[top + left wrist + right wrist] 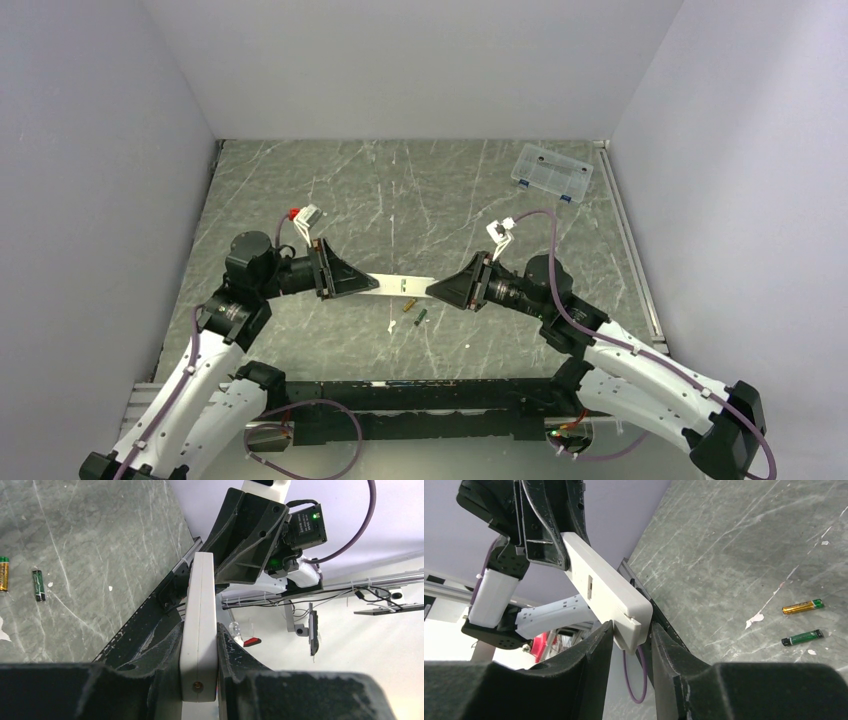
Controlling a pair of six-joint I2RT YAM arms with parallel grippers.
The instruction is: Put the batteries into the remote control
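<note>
Left pincer [199, 647] is clamping one end of the remote control [401, 284] and holding it above the tabletop [450, 200]. Right pincer [632, 632] is straddling the other end loosely, with a gap showing beside one finger. The gold battery [802, 607] and green battery [802, 637] are lying on the tabletop below, unloaded. Risk, as judged: gripped firmly at one end only, the remote could sag or twist out of the clamp.

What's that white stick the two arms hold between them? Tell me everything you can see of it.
The remote control is a slim white bar of matte-looking plastic, with a small rectangular slot and seams on one face. It is raised above the table, not resting on it. The left gripper clamps one end; the other end sits between the fingers of the right gripper, though whether they pinch it is unclear.
</note>
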